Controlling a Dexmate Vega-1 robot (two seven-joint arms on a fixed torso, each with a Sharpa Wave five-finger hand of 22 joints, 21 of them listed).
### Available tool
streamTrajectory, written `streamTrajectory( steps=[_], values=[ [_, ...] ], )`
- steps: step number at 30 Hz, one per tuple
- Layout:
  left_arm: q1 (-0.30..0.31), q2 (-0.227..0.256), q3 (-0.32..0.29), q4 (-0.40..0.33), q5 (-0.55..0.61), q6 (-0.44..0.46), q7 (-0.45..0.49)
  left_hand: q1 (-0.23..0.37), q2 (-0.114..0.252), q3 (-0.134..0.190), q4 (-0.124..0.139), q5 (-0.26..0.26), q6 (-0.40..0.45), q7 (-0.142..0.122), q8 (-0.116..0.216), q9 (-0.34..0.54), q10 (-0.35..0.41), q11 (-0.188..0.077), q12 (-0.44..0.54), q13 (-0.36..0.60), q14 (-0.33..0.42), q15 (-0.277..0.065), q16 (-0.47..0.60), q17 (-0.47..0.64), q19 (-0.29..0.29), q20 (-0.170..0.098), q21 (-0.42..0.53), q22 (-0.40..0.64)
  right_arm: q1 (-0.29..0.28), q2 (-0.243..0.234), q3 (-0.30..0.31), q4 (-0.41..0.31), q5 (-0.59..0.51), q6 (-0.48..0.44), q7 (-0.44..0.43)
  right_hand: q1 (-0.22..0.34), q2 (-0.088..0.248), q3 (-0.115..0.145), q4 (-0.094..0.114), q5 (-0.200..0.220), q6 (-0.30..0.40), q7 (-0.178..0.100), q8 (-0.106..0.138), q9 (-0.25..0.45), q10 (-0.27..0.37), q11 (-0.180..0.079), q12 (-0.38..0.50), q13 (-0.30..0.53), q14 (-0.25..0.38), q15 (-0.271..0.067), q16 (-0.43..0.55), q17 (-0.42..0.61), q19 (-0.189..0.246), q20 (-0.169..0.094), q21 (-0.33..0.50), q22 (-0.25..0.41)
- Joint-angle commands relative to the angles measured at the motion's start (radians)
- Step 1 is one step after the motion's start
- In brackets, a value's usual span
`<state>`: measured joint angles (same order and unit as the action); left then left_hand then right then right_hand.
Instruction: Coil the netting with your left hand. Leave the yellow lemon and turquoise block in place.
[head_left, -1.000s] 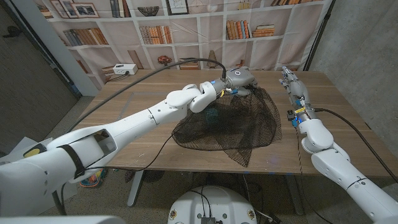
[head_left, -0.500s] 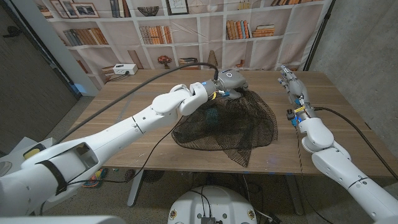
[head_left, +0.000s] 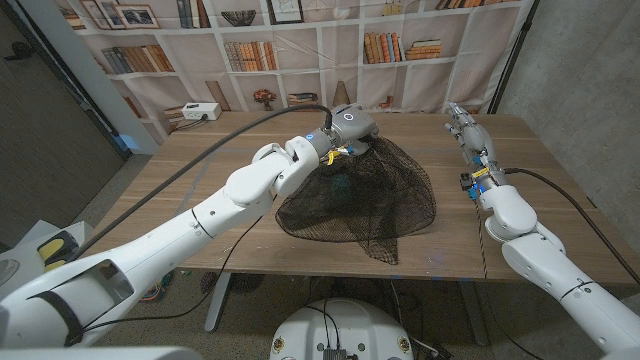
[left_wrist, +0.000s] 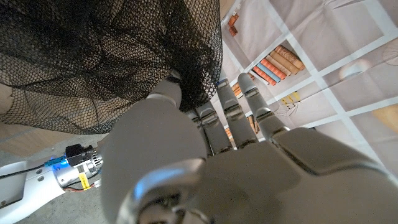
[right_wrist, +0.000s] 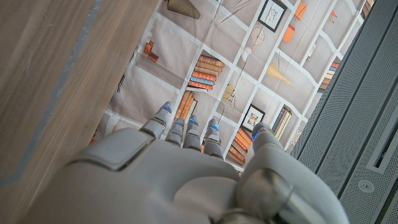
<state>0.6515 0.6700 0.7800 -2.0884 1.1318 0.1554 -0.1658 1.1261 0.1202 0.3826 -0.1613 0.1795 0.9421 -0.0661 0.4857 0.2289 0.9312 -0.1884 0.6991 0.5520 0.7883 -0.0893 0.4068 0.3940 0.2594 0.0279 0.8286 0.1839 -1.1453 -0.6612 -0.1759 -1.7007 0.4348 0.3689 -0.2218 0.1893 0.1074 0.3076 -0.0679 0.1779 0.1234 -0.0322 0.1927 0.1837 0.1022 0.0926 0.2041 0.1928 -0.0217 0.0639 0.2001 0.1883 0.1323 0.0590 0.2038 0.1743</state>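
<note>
Bookshelves back the wooden worktop (head_left: 230, 215), where the black netting (head_left: 365, 205) sprawls mid-surface, its far corner lifted. My left hand (head_left: 350, 128) has its fingers (left_wrist: 166, 93) clamped on that corner near the far edge, ready to gather it. My right hand (head_left: 468, 132) waits by the right edge, fingers straight, holding nothing.

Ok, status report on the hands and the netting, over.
Left hand grips the black netting at its far edge, lifted. Right hand at the table's right side, holding nothing. Lemon and block not visible, likely under the mesh.
</note>
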Motion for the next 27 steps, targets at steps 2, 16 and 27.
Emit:
streamTrajectory(
  steps=[2, 16, 27],
  values=[
    [0.122, -0.009, -0.059, -0.107, 0.246, 0.181, -0.117, 0.04, 0.023, -0.007, 0.002, 0.004, 0.022, 0.008, 0.007, 0.01, 0.019, -0.015, 0.005, 0.002, 0.009, -0.151, 0.007, 0.01, 0.008, -0.006, 0.007, 0.005, 0.028, 0.001, -0.006, 0.007, -0.003, -0.015, 0.0, -0.002, 0.001, 0.007, 0.001, 0.003, 0.005, -0.002, -0.001, 0.003, 0.006, -0.004, -0.002, 0.003, 0.006, 0.001, -0.003, 0.003, 0.008, 0.003, -0.002, 0.003],
    [0.238, -0.04, -0.123, -0.189, 0.388, 0.275, -0.298, 0.048, 0.022, -0.013, 0.004, 0.002, 0.025, 0.007, 0.007, 0.008, 0.018, -0.014, 0.001, -0.002, 0.012, -0.152, 0.005, 0.024, 0.013, -0.011, 0.011, 0.006, 0.073, 0.01, -0.019, 0.023, -0.011, -0.033, -0.009, -0.002, 0.003, 0.009, 0.001, 0.003, 0.005, -0.003, -0.001, 0.003, 0.008, -0.004, -0.001, 0.003, 0.008, 0.0, -0.002, 0.003, 0.01, 0.002, -0.001, 0.003],
    [0.332, -0.066, -0.136, -0.211, 0.48, 0.273, -0.356, 0.058, 0.008, -0.025, -0.001, -0.003, 0.037, 0.003, 0.007, 0.001, 0.036, -0.011, -0.017, -0.038, 0.03, -0.153, 0.009, 0.04, 0.031, -0.024, 0.02, 0.006, 0.106, 0.031, -0.028, 0.038, -0.028, -0.031, -0.039, -0.004, 0.011, 0.013, 0.005, 0.004, 0.007, -0.006, 0.0, 0.003, 0.008, -0.006, -0.002, 0.003, 0.01, -0.003, -0.001, 0.004, 0.011, -0.004, -0.001, 0.003]
  ],
)
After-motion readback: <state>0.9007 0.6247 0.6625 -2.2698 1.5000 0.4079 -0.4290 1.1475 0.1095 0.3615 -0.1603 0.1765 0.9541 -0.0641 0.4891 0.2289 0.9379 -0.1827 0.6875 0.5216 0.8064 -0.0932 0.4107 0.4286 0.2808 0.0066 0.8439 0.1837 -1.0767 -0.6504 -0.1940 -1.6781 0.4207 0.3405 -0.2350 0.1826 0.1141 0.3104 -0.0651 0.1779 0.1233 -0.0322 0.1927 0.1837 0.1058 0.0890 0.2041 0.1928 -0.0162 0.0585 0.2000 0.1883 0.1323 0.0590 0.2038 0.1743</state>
